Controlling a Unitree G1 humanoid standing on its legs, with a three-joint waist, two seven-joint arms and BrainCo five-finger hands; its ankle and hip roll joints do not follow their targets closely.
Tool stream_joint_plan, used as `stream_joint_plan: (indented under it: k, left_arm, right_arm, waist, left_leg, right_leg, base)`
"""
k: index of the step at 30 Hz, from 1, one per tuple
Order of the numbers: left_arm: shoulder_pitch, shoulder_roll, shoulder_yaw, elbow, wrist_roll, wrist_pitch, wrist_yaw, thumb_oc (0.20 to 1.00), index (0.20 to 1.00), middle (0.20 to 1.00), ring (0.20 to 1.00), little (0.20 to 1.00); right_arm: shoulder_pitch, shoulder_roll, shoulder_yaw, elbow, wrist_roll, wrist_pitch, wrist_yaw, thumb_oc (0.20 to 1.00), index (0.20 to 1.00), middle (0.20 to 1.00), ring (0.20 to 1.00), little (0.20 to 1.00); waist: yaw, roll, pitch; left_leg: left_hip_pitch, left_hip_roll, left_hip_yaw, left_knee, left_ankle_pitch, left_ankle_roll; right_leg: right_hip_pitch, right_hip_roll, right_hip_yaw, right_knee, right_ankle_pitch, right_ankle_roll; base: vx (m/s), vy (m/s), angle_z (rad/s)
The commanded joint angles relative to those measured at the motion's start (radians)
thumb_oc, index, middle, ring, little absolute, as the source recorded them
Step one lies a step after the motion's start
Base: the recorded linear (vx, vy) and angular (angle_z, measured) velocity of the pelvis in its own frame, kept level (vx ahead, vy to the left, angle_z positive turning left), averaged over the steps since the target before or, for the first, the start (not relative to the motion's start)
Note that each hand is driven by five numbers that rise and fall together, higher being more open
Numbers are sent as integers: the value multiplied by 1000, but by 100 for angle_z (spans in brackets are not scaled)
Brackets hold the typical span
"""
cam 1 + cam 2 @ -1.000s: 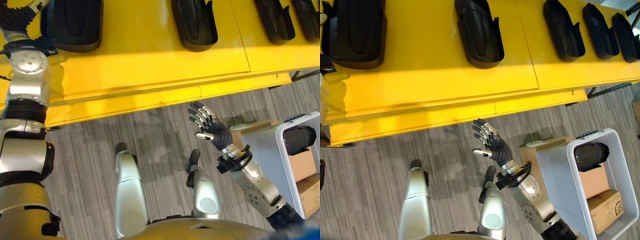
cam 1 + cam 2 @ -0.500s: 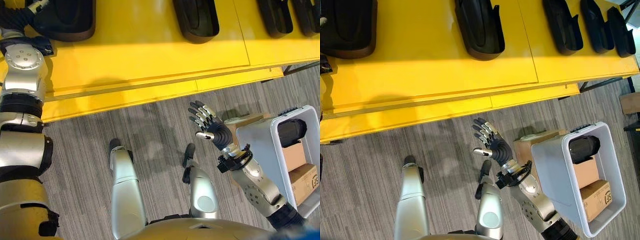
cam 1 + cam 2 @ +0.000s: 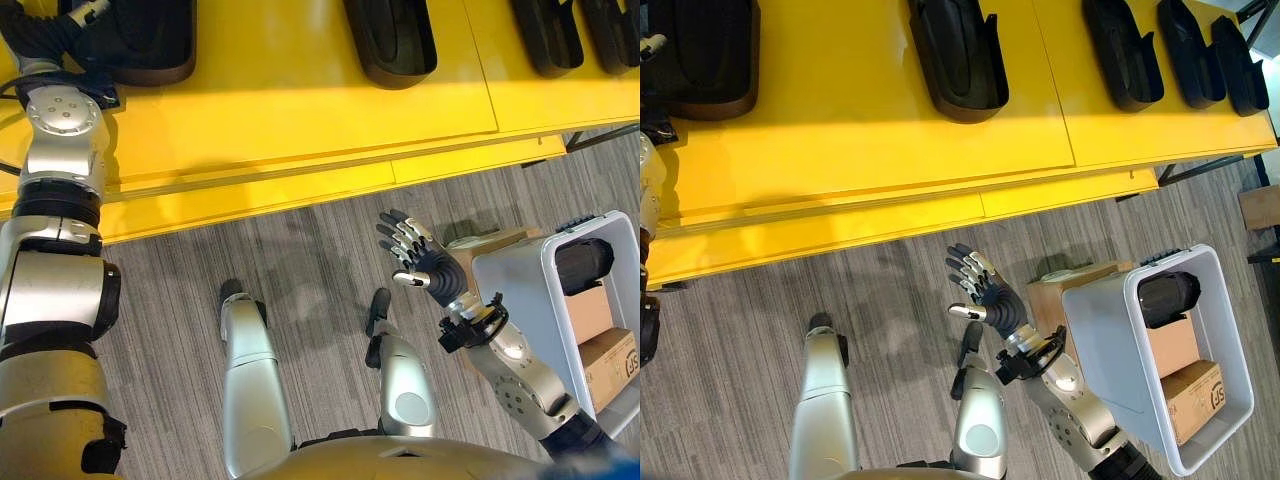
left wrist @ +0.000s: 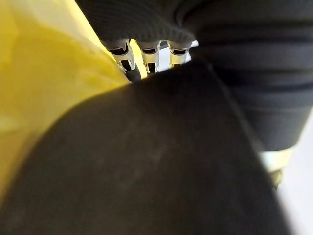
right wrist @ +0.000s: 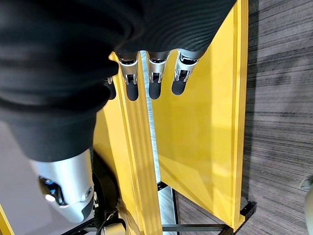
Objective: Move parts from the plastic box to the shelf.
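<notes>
A yellow shelf [image 3: 870, 150] runs across the top and carries several black moulded parts, such as one in the middle [image 3: 950, 55]. My left hand [image 3: 45, 30] rests at the leftmost black part [image 3: 700, 50], which looms dark and close in the left wrist view [image 4: 146, 161]. My right hand [image 3: 985, 290] hangs open over the floor, its fingers [image 5: 151, 73] straight, holding nothing. To its right stands the white plastic box [image 3: 1095, 340] with one black part [image 3: 1168, 295] inside.
Two cardboard boxes [image 3: 1200, 400] lie inside the plastic box below the black part. Another cardboard box [image 3: 1060, 295] stands on the grey floor between my right hand and the plastic box. The shelf's front edge [image 3: 890, 235] overhangs the floor.
The camera has shifted, so the plastic box shows more fully. My right hand stays open in much the same place. My left hand stays at the leftmost part.
</notes>
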Motion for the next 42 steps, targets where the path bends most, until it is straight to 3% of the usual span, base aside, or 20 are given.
stream_joint_plan:
  k: [1,3,12,24,33,42]
  left_arm:
    - [54,-85,-41,50,96,48,-58,1000,1000,1000,1000,1000]
    - [98,-116,-68,1,181,57,-59,1000,1000,1000,1000,1000]
    - [179,-207,-75,15,286,71,-52,1000,1000,1000,1000,1000]
    - [205,-239,-46,57,263,68,-53,1000,1000,1000,1000,1000]
    - [228,-150,-21,68,287,67,-55,1000,1000,1000,1000,1000]
    - [184,62,-35,5,347,60,-39,1000,1000,1000,1000,1000]
  right_arm:
    - [-48,-64,-42,-53,33,-36,9,1000,1000,1000,1000,1000]
    - [-48,-62,-52,-55,27,-37,9,1000,1000,1000,1000,1000]
    - [-53,-61,-54,-62,22,-37,9,1000,1000,1000,1000,1000]
    - [-39,-71,-63,-67,23,-37,7,1000,1000,1000,1000,1000]
    - [-23,-72,-74,-64,27,-36,15,1000,1000,1000,1000,1000]
    - [-26,-64,-98,-39,21,-44,21,1000,1000,1000,1000,1000]
  waist:
    - [7,21,24]
    - [9,25,25]
    - [7,35,25]
    - [-1,47,12]
    - [11,74,-3]
    - [26,101,-23]
  left_leg:
    - [110,8,100,-146,23,32]
    - [118,6,101,-152,25,33]
    - [141,4,113,-166,35,31]
    - [161,5,125,-169,33,30]
    - [182,1,132,-181,38,28]
    - [197,-10,134,-191,44,28]
  right_leg:
    - [14,-6,36,176,-114,23]
    - [13,-10,37,182,-116,20]
    - [13,-17,45,186,-120,16]
    - [17,-20,61,184,-121,15]
    - [32,-33,58,186,-122,17]
    - [55,-49,49,181,-123,23]
  base:
    - [0,0,0]
    - [-8,-3,-2]
    - [-4,-1,-1]
    - [-4,1,-1]
    - [1,0,0]
    - [0,0,0]
